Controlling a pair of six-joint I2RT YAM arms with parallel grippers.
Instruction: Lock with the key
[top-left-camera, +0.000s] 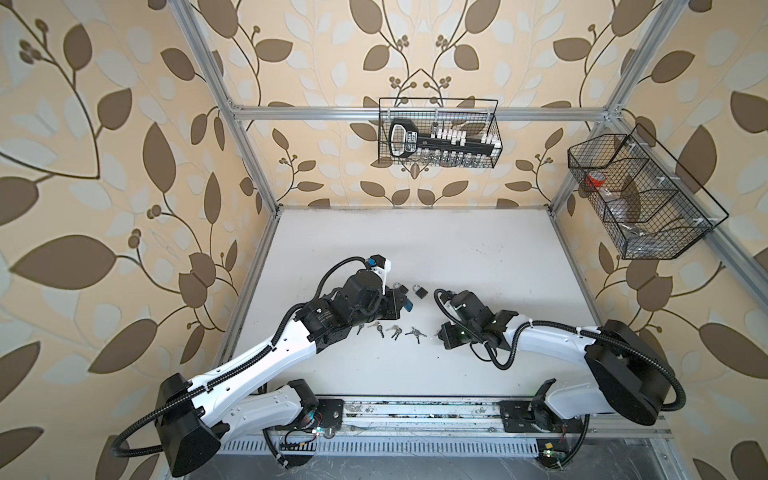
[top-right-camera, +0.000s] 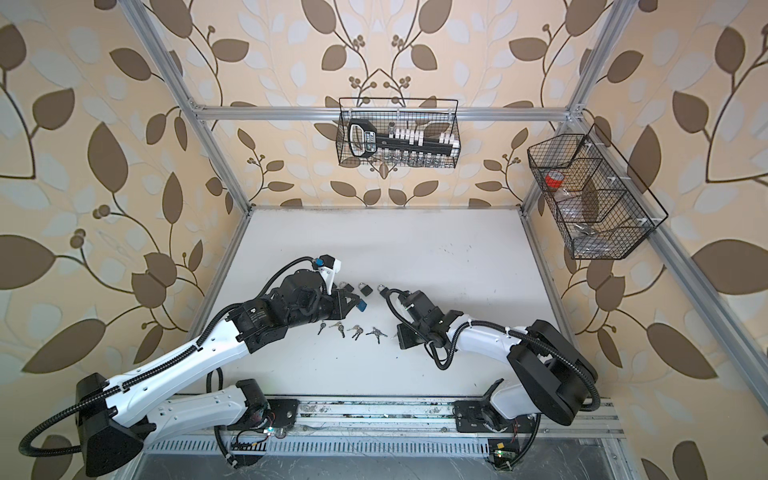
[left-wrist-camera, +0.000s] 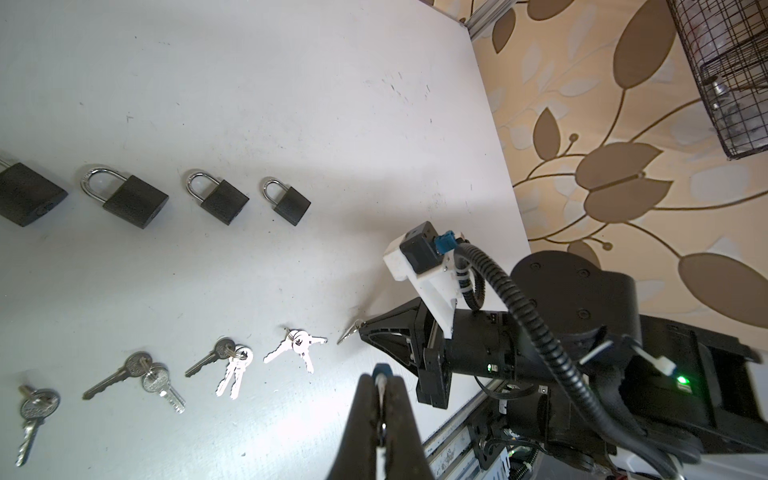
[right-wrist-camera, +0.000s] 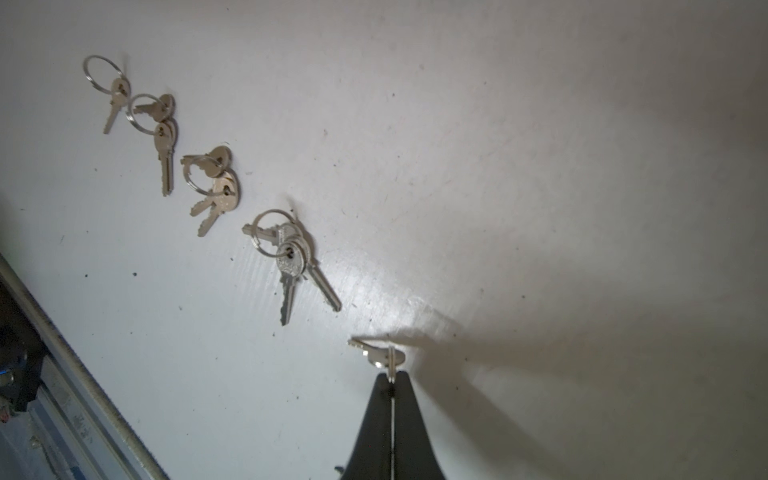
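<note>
Two pairs of fingers, both clamped.
Right fingers (right-wrist-camera: 374, 415) pinched a silver key (right-wrist-camera: 376, 353) beside key bunches (right-wrist-camera: 291, 257) on the white tabletop (right-wrist-camera: 498, 166); left fingers (left-wrist-camera: 361, 424) gripped a small blue object (left-wrist-camera: 380, 368) near black padlocks (left-wrist-camera: 135, 199).

No text or label can be read.

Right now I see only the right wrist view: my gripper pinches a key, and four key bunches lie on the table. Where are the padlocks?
Observer: Four black padlocks lie in a row alongside the key bunches, farther from the arm bases.
Operator: Is the left gripper free to help?
Observer: No. The left gripper is shut on a small blue thing; I cannot tell what it is.
Operator: Is any padlock lifted?
Observer: No, all four rest on the table, apart from the right gripper and its key.
</note>
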